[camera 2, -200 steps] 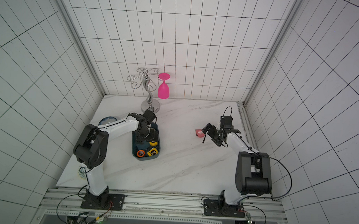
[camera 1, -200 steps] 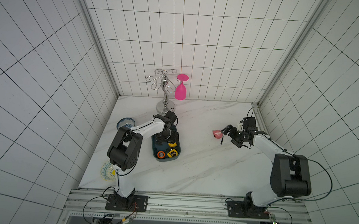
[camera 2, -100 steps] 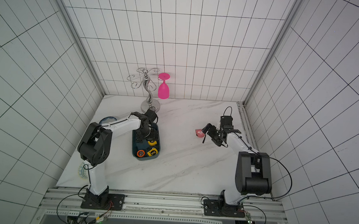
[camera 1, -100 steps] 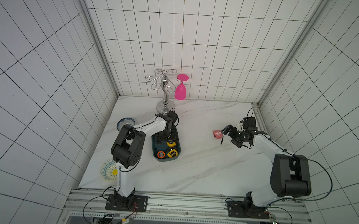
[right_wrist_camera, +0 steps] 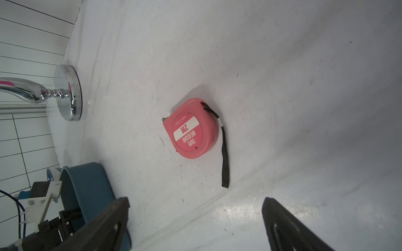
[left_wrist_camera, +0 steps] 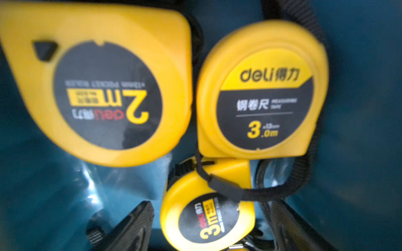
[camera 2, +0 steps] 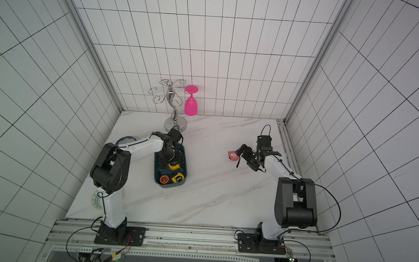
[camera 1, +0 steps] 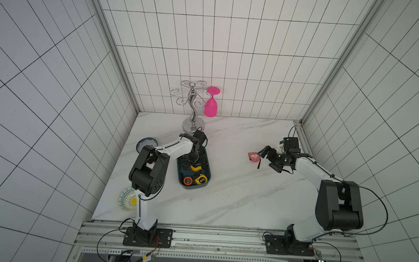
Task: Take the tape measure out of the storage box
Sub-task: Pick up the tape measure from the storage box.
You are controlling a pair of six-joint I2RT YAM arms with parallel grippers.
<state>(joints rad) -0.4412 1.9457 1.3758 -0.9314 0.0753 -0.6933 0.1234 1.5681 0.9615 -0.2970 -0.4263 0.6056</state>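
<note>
The marble surface (camera 1: 224, 200) fills the lower middle of both top views. The storage box (camera 1: 192, 187) sits left of centre on it, and the left arm reaches down into the box's far end. Right of centre the right end effector (right_wrist_camera: 195, 200) hangs open just beside a pink tape measure (right_wrist_camera: 191, 130) lying out on the surface, so it has no part in this step. The left wrist view shows three yellow tape measures packed close inside the box: a case marked 2m (left_wrist_camera: 104, 87), a case marked 3.0m (left_wrist_camera: 261, 93) touching it, and a small 3m tape measure (left_wrist_camera: 206, 217) tucked against the latter. The left end effector (left_wrist_camera: 214, 203) is open. Its fingers (left_wrist_camera: 134, 226) stand either side of the small one with a gap on each flank, and nothing is gripped. To grasp well, I judge it should centre on that case, close evenly so the case does not spin, then lift straight up. A black strap (left_wrist_camera: 230, 191) looping round the 3.0m case crosses the small one and may drag its neighbour along
</note>
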